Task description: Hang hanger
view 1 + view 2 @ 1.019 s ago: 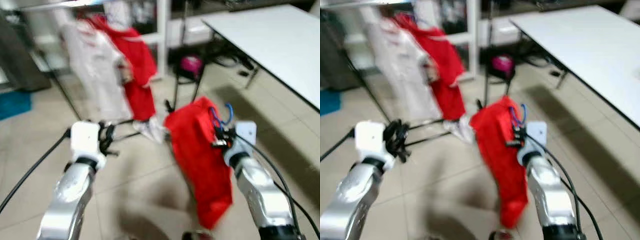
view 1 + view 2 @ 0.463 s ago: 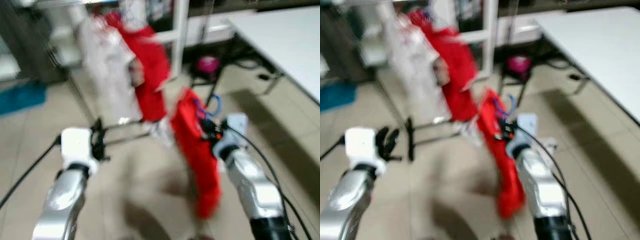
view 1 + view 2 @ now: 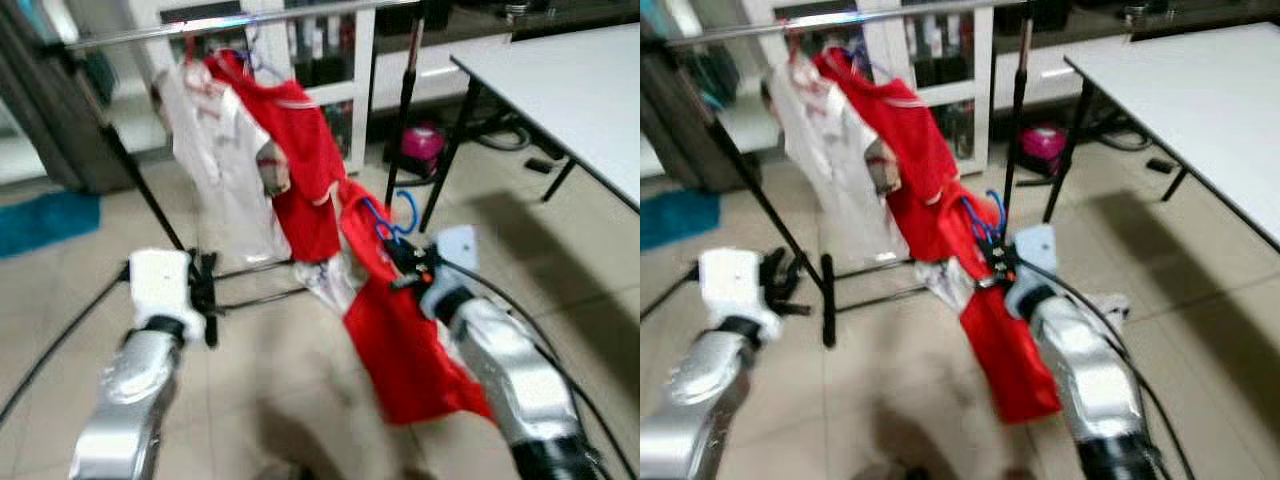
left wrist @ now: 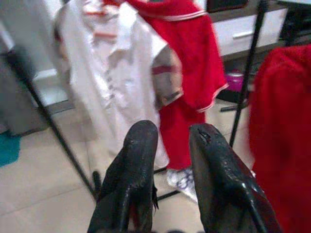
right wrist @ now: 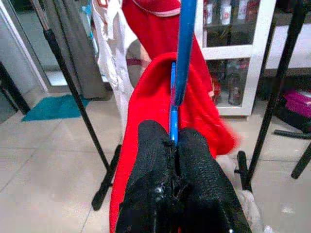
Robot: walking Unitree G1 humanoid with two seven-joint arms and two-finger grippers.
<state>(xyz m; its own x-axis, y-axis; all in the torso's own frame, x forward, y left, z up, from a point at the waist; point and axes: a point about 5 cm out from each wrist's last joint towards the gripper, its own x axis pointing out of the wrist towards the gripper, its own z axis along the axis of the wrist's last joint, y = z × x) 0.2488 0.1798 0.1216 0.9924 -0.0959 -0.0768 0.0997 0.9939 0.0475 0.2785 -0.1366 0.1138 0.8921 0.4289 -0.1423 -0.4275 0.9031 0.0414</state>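
Hanger (image 5: 180, 73), blue, carrying a red garment (image 3: 400, 330), is gripped by your right pincer (image 5: 172, 141). Your left pincer (image 4: 167, 141) stands open, empty. The rail (image 3: 250, 20) has come nearer than a second ago, so hooking is close.

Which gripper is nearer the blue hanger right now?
Right. The right gripper is shut on the blue hanger, which carries the red garment. The left gripper hangs apart to the robot's left, low by the rack's foot, holding nothing.

Right pincer (image 3: 397, 262): now closer to the clothes rail (image 3: 250, 17), carrying the blue hanger (image 3: 385, 222) along.
Red garment (image 3: 400, 320): now just beside the red shirt (image 3: 295, 150) hanging from that rail.
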